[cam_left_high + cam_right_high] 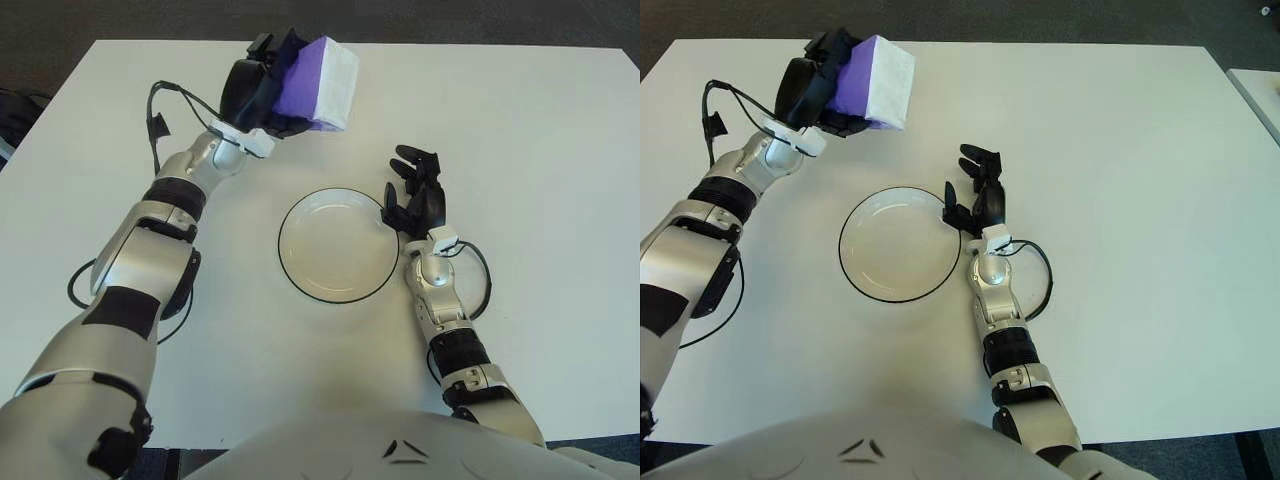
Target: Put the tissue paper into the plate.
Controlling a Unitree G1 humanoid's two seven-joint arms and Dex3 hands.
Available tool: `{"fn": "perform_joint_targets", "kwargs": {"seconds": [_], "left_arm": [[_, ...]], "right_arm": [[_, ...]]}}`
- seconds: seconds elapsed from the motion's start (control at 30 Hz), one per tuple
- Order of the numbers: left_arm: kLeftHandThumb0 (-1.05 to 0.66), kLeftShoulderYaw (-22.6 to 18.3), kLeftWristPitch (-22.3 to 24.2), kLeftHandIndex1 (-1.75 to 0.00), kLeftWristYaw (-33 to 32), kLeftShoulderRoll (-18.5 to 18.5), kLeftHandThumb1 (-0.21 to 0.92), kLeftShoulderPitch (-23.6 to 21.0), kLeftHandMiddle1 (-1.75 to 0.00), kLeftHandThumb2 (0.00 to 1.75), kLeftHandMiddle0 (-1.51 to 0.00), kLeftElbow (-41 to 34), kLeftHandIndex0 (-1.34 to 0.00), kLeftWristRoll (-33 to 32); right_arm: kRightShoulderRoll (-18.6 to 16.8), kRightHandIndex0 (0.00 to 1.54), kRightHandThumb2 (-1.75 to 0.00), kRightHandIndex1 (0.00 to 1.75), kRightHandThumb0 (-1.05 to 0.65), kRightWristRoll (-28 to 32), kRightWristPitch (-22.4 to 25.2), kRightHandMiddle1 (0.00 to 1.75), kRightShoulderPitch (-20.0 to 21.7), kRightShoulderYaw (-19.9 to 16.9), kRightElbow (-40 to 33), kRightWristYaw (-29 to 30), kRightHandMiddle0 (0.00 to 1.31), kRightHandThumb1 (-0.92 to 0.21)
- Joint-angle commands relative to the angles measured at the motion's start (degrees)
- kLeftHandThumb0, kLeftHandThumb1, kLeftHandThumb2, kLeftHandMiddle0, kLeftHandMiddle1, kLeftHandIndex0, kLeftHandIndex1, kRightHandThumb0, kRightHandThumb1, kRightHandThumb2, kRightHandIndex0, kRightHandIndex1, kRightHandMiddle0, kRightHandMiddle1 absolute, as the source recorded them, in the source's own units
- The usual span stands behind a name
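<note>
Above the white counter (520, 120), seen from the left eye, the robot's left hand (262, 92) grips a purple-and-white tissue paper pack (320, 84), its dark fingers (290, 45) wrapped around the pack's left side and underside. The pack is tilted, its white face turned up and to the right, and it shows beyond and to the left of the plate (338, 245), apart from it. The round white plate, rimmed in black, sits on the counter with nothing in it. The right hand (415, 192) shows just beside the plate's right edge, fingers loosely spread and holding nothing; whether it touches the rim cannot be told. A black cable (478, 283) loops beside the right forearm.

From the right eye, the same pack (876, 82) sits clamped in the left hand (815, 85) near the far left of the counter (1120, 130), with the purple side toward the hand. The plate (899, 243) lies bare below and to the right of it. The right hand (978, 196) shows at the plate's right edge, fingers relaxed.
</note>
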State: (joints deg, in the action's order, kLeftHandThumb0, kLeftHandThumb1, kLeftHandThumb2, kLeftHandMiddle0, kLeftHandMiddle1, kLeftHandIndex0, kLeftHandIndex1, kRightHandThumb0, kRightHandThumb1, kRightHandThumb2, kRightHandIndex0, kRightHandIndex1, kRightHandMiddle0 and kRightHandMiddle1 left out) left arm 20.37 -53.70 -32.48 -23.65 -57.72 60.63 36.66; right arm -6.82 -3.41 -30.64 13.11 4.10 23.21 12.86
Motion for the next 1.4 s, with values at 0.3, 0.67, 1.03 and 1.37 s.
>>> {"fn": "perform_joint_targets", "kwargs": {"seconds": [0.3,0.67,1.03,1.37], "left_arm": [[-0.46,1.83,-8.38,-1.75,2.32,-1.05,0.33,3.09,-1.75,1.3,-1.15,-3.31,-0.59,2.58],[-0.46,2.59,-13.09,-1.75,7.1,-1.97,0.35,5.45,-1.75,1.27,-1.13,-5.28,-0.58,2.81],[-0.45,3.53,-15.37,-1.75,11.39,-3.04,0.36,8.74,-1.75,1.26,-1.11,-9.13,-0.57,3.94],[-0.45,3.09,-16.15,-1.75,16.69,-3.97,0.38,11.33,-1.75,1.24,-1.09,-12.3,-0.56,3.89]], "right_arm": [[-0.03,0.36,-0.97,0.82,-0.28,0.43,0.25,1.14,-4.92,-2.18,9.22,0.81,0.01,-0.62],[0.46,0.36,-0.91,0.83,-0.33,-0.11,0.16,1.12,-3.78,-3.19,10.5,2.44,0.0,-0.65],[0.49,0.36,-0.89,0.83,-0.35,-0.33,-0.43,1.13,-2.72,-3.92,11.93,3.56,0.02,-0.64],[0.47,0.34,-0.89,0.82,-0.34,-0.23,-0.7,1.13,-2.13,-4.45,12.67,3.72,0.01,-0.64]]}}
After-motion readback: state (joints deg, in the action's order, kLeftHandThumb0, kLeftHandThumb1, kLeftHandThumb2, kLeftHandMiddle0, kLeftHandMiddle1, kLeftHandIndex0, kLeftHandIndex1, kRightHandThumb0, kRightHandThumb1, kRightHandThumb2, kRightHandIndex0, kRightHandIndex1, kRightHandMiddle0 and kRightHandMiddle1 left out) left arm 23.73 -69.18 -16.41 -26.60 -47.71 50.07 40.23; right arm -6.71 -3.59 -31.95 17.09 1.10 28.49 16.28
